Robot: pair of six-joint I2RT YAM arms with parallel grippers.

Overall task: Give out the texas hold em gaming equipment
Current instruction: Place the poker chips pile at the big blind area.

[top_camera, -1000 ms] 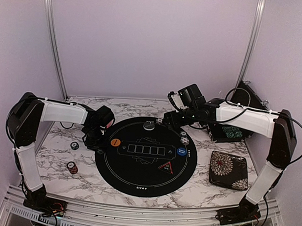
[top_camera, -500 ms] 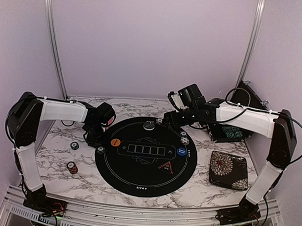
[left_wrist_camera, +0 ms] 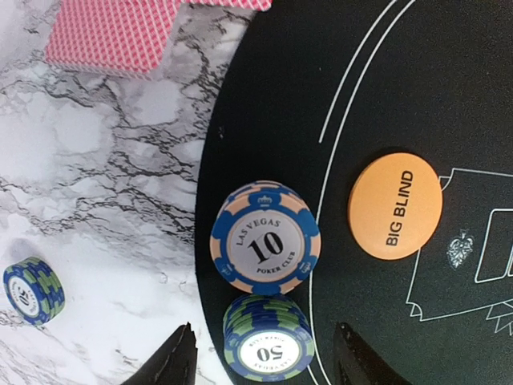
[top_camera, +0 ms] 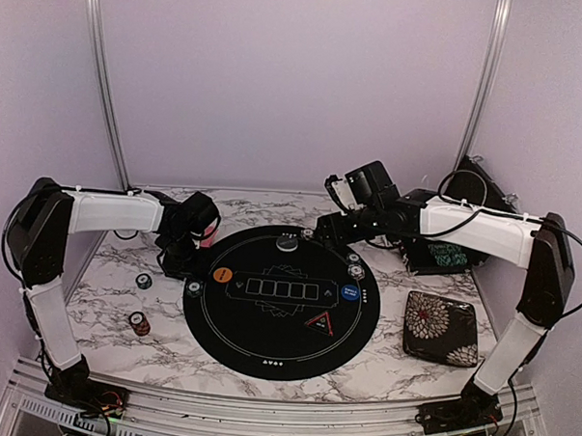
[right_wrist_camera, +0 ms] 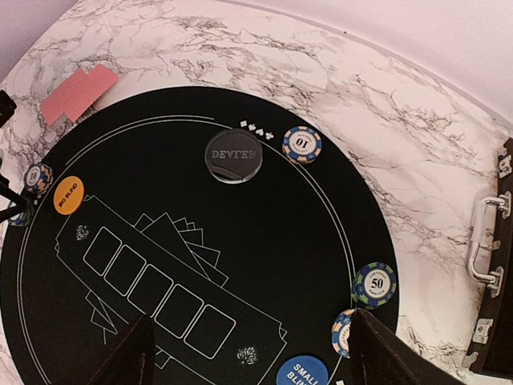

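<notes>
— Since a second ago, what has been changed?
— The left fingers (left_wrist_camera: pixel 180 362) have been parted and drawn back, flanking a green chip stack (left_wrist_camera: pixel 268 346) set on the mat's (left_wrist_camera: pixel 417 80) rim, beside a blue stack (left_wrist_camera: pixel 264 238). The right fingers (right_wrist_camera: pixel 132 353) are held wide, empty.

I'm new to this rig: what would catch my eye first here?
The big round black mat with white lines fills the marble table's middle. At its left rim, a blue-and-peach chip stack marked 10 sits beside the orange Big Blind button, with pink-red cards on the marble nearby.
</notes>
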